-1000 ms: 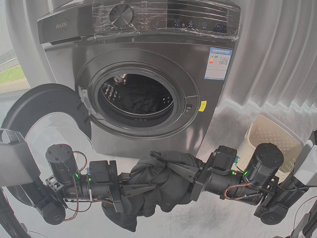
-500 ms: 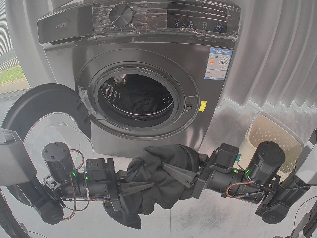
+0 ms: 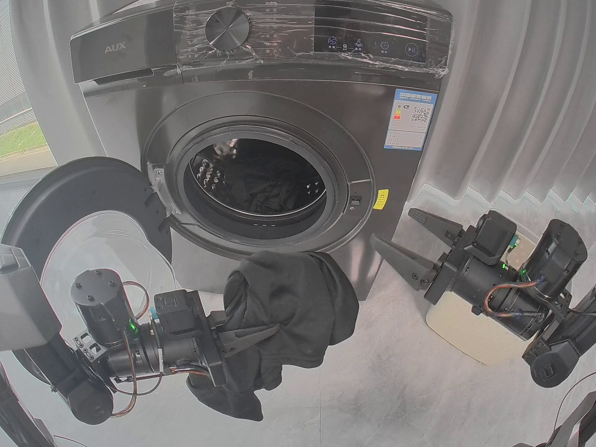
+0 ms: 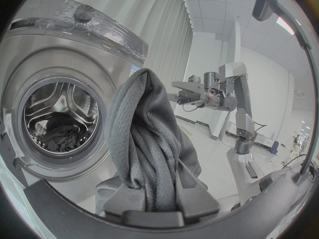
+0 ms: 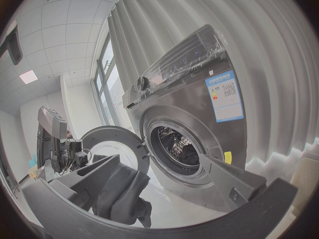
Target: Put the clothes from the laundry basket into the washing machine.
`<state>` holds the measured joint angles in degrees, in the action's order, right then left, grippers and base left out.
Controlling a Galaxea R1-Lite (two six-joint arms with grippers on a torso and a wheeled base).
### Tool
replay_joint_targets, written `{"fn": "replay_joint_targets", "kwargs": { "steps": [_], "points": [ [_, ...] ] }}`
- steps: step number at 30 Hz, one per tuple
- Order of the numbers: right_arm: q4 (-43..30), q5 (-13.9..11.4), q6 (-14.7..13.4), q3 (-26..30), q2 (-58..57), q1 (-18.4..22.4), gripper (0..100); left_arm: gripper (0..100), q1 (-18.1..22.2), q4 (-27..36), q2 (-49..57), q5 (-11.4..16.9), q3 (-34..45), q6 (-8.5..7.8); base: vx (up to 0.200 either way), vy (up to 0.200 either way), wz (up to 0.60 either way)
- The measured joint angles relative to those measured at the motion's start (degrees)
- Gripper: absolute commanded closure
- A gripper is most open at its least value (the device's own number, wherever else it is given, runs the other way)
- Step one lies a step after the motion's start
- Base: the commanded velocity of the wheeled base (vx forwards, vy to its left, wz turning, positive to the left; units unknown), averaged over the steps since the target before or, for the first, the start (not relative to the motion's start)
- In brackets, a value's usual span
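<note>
Hanging from the left tool (image 3: 257, 333), which is clamped on them, the dark clothes (image 3: 292, 299) are just below the washing machine (image 3: 261, 94) opening. The right tool (image 3: 392, 226) is spread apart above the laundry basket (image 3: 459, 336). The left wrist view shows more dark clothes in the drum (image 4: 61, 138). The right wrist view shows that tool's fingers (image 5: 99, 170) wide apart.

Our left arm lies low on the left side, forearm roughly level, wrist pointing in toward the middle. The left gripper (image 3: 266, 323) is clamped on a dark garment (image 3: 292, 293), with the cloth bunched between the fingers and draped over them. Our right arm sits higher on the right side, wrist angled up and inward. The right gripper (image 3: 393, 226) has its jaws spread wide with nothing between them, well apart from the left gripper.
</note>
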<state>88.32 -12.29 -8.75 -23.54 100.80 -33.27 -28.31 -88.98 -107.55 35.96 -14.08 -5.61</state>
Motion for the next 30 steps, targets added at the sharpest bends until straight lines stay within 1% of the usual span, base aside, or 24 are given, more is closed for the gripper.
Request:
{"fn": "replay_joint_targets", "kwargs": {
  "steps": [6, 8, 9, 12, 18, 20, 22, 25, 27, 30],
  "points": [
    [0.2, -0.1, 0.2, -0.7, -1.5, 0.6, 0, 100, -1.0, 0.0, -0.1, -4.3, 0.8, 1.29, 0.0, 0.0, 0.0],
    [0.2, -0.3, 0.2, -0.8, -1.8, 0.7, 0, 100, -1.0, 0.0, -0.2, -6.9, 0.8, 1.82, 0.0, 0.0, 0.0],
    [0.3, -0.4, 0.2, -0.9, -1.9, 0.7, 0, 100, -1.1, 0.1, -0.4, -8.7, 0.8, 2.11, 0.0, 0.0, 0.0],
    [0.3, -0.5, 0.2, -0.9, -2.5, 0.7, 0, 100, -1.2, 0.0, -0.8, -12.6, 0.6, 2.6, 0.0, 0.0, 0.0],
    [0.3, -0.6, 0.2, -0.4, -3.3, 0.1, 0, 100, -1.9, 0.0, -1.7, -17.2, 1.0, 2.9, 0.0, 0.0, 0.0],
    [0.3, -0.6, 0.2, -0.1, -3.4, -0.1, 0, 100, -2.0, 0.0, -2.0, -19.5, 0.8, 2.94, 0.0, 0.0, 0.0],
    [0.3, -0.7, 0.2, 0.4, -3.5, -0.4, 0, 100, -2.0, 0.0, -2.2, -22.7, 0.7, 3.01, 0.0, 0.0, 0.0],
    [0.3, -0.7, 0.5, 2.2, -3.6, -1.2, 0, 100, -2.0, 0.0, -2.3, -28.7, 0.5, 3.61, 0.0, 0.0, 0.0],
    [0.2, -1.0, 1.0, 4.1, -3.6, -2.1, 0, 100, -2.0, 0.0, -2.4, -33.0, 0.3, 4.74, 0.0, 0.0, 0.0],
    [0.2, -1.9, 1.9, 8.7, -3.6, -4.3, 0, 100, -2.0, 0.0, -2.5, -39.5, -1.2, 6.91, 0.0, 0.0, 0.0]
  ]
}}
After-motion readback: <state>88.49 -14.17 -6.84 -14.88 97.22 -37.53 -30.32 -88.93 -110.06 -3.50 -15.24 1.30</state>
